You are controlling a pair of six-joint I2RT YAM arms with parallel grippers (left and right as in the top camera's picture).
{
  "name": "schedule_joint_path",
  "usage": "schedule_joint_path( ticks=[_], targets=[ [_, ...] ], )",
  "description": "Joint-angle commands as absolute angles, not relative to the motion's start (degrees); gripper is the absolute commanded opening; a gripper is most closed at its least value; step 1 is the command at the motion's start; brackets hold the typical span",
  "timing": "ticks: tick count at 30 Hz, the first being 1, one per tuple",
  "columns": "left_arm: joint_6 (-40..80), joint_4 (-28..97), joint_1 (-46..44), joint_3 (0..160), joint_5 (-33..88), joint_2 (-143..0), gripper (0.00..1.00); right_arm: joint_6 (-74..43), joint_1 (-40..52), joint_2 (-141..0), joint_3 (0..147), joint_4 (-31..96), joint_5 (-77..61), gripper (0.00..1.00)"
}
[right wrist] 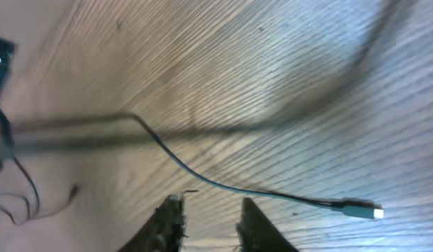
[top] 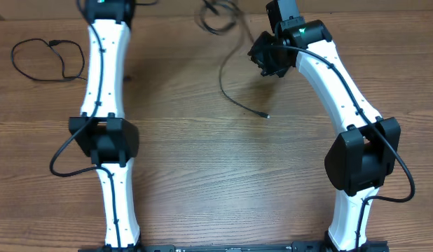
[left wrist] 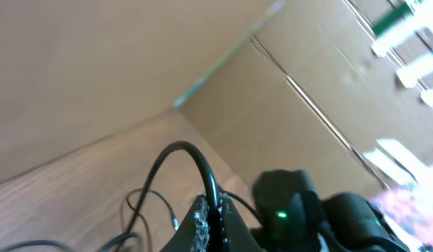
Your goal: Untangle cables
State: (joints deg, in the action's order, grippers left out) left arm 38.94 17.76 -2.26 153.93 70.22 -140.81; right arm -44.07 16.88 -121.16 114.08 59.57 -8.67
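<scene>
Two robot arms work cables at a wooden table [top: 202,182]. From overhead, a looped cable [top: 45,59] lies at the far left, well apart from the rest. A small tangle [top: 218,21] sits at the table's far edge, and a loose strand [top: 230,94] curves from it to a plug [top: 267,115] on bare wood. That view cuts off the left arm's claw. Its wrist camera alone shows the left gripper [left wrist: 211,213] clenched on a black cable [left wrist: 180,148] arching up from its fingers, with a cardboard wall [left wrist: 307,91] behind. The right wrist camera shows the right gripper [right wrist: 209,204] with jaws apart, grasping nothing, and the strand crossing just beyond its fingertips.
</scene>
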Motion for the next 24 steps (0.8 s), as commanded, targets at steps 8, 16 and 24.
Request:
schedule_joint_path(
  ticks=[8, 16, 24],
  targets=[
    [42.63, 17.23, -0.91, 154.12, 68.66, -141.43, 0.04, -17.21, 14.50, -114.67, 116.71, 56.88, -14.70, 0.52],
    [47.27, 15.94, -0.67, 154.15, 69.10, -141.43, 0.04, 11.44, 15.68, -118.63, 113.91, 50.70, -23.44, 0.75],
    [50.26, 11.79, -0.91, 154.15, 73.01, -141.43, 0.04, -2.20, 15.46, -118.76, 113.99, 36.51, -29.69, 0.62]
  ],
)
